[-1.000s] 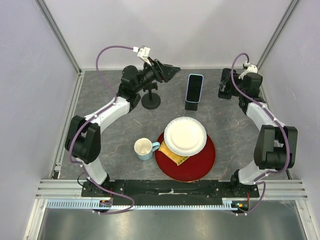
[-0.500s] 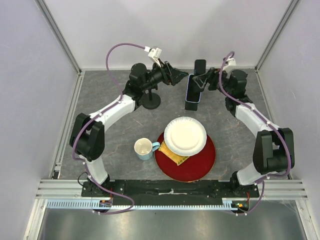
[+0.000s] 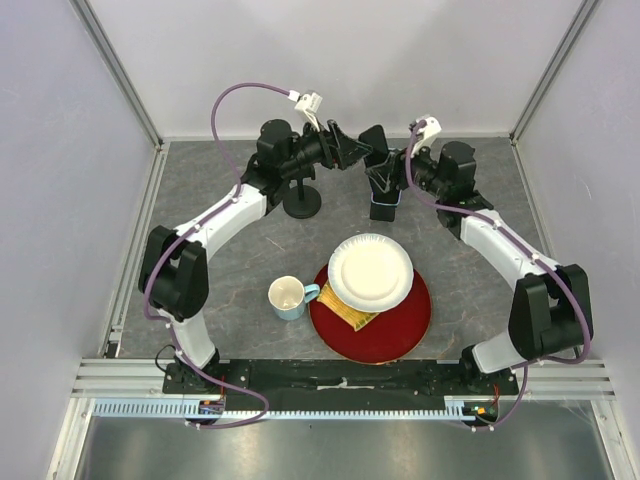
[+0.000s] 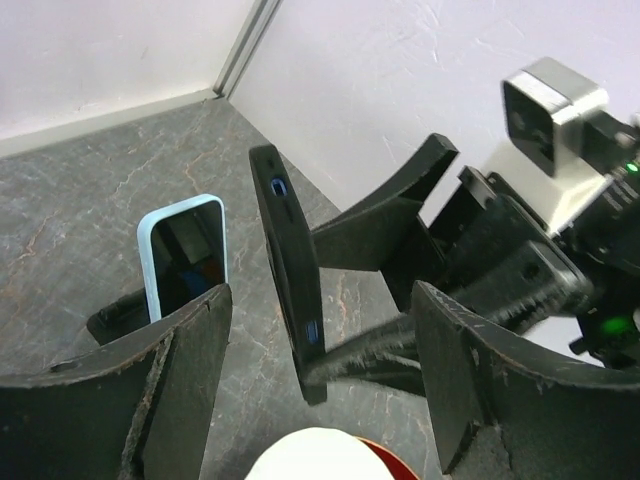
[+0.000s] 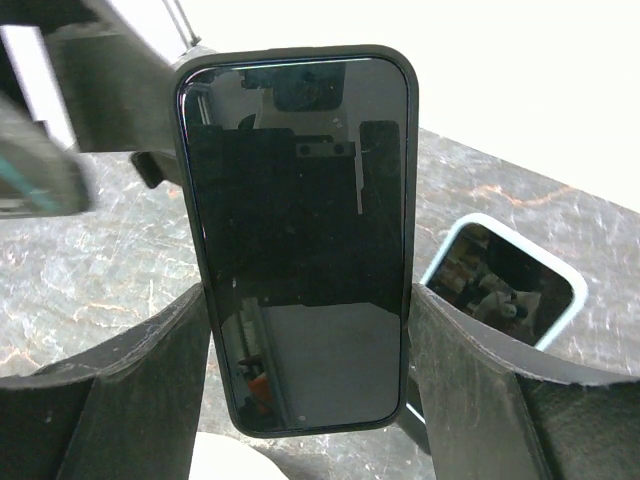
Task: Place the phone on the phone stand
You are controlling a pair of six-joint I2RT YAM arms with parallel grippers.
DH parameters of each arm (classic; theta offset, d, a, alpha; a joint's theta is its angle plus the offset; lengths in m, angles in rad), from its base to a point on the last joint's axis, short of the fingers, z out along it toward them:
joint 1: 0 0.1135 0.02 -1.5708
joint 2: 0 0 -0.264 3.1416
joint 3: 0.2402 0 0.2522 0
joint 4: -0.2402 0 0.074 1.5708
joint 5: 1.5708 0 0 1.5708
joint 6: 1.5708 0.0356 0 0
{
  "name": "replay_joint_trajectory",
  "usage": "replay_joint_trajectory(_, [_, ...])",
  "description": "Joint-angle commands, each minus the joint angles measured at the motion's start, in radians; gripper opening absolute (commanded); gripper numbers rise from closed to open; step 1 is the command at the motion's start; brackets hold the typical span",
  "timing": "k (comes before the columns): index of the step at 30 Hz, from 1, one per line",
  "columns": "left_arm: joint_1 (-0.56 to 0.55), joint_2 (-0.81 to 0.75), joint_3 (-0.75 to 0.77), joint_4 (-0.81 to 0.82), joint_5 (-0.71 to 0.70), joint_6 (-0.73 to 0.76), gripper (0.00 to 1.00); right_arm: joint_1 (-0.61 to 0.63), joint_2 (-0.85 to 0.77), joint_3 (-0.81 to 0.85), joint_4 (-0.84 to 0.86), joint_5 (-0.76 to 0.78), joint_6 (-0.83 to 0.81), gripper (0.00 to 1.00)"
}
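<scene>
Your right fingers (image 5: 140, 390) are clamped on the long edges of the black phone (image 5: 300, 240), holding it upright in the air over the back of the tabletop (image 3: 230, 270). Your left fingers (image 4: 190, 380) are spread wide with nothing in them, one on each side of that phone and clear of it.

Close beyond the held phone, a light-blue phone (image 4: 185, 255) leans on its own dark holder (image 4: 120, 315). The black round-based stand (image 3: 302, 200) sits to the left, beneath your left arm, which hides its top.

Nearer you are a paper plate (image 3: 370, 271) on a red plate (image 3: 405, 320), a yellow packet (image 3: 352, 316) tucked between them, and a pale mug (image 3: 288, 297) just beside.

The tabletop is grey and stone-patterned, boxed in by white walls. Count two phones, two stands, two plates, one mug and one packet.
</scene>
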Motion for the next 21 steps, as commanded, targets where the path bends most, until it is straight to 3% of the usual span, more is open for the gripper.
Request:
replay_joint_trajectory(1, [0.016, -0.03, 0.068, -0.057, 0.026, 0.014, 0.79, 0.048, -0.065, 0.016, 0.083, -0.011, -0.126, 0.0])
replay_joint_trajectory(6, [0.024, -0.064, 0.083, -0.098, 0.043, -0.009, 0.78, 0.08, -0.068, 0.03, 0.034, -0.008, -0.21, 0.0])
replay_joint_trajectory(10, [0.024, -0.098, 0.08, -0.244, 0.046, 0.0, 0.76, 0.11, -0.099, 0.021, 0.021, -0.006, -0.246, 0.0])
replay_joint_trajectory(17, [0.022, -0.251, -0.05, -0.319, 0.02, -0.009, 0.76, 0.191, -0.165, 0.019, -0.015, -0.049, -0.329, 0.0])
replay_joint_trajectory(21, [0.022, -0.338, -0.064, -0.437, 0.017, -0.007, 0.69, 0.247, -0.211, 0.022, -0.031, -0.092, -0.355, 0.0])
